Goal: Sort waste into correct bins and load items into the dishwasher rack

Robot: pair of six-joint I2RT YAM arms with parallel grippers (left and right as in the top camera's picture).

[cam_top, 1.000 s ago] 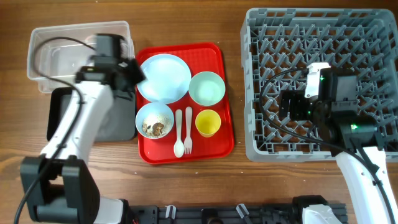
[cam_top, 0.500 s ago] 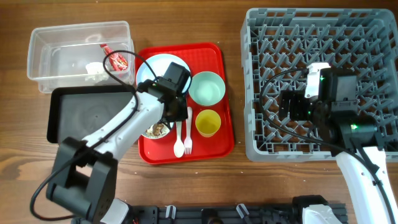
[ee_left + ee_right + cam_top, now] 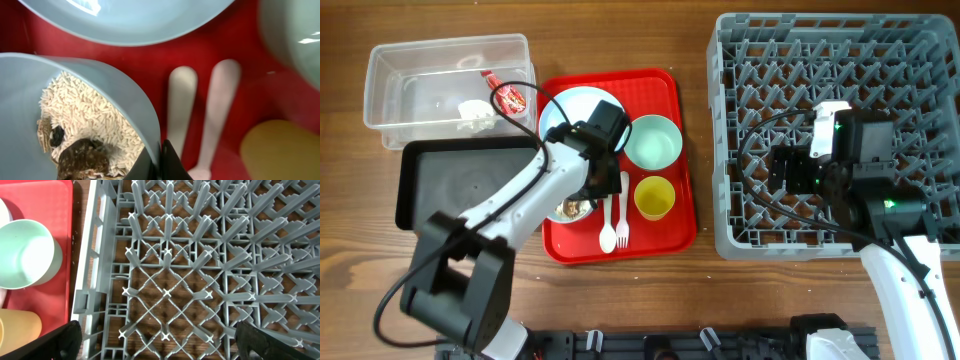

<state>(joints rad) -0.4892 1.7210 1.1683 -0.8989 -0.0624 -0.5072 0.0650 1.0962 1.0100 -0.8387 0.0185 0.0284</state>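
Left fingers (image 3: pixel 161 162) are clamped on the rim of the blue bowl (image 3: pixel 110 85) of scraps (image 3: pixel 85 120), lower left of the red tray (image 3: pixel 665 85), right beside the spoon (image 3: pixel 180 100) and fork (image 3: pixel 218 100). Right fingers (image 3: pixel 785 168) are spread wide, hovering over the rack (image 3: pixel 770 40) at the right. Wrapper (image 3: pixel 510 97) and tissue (image 3: pixel 475 112) sit in the clear tub (image 3: pixel 380 65), upper left.

Upright blue bowl (image 3: pixel 22 95) holds scraps (image 3: pixel 85 117); wrapper (image 3: pixel 510 97), tissue (image 3: pixel 475 112) in clear tub (image 3: pixel 415 90).
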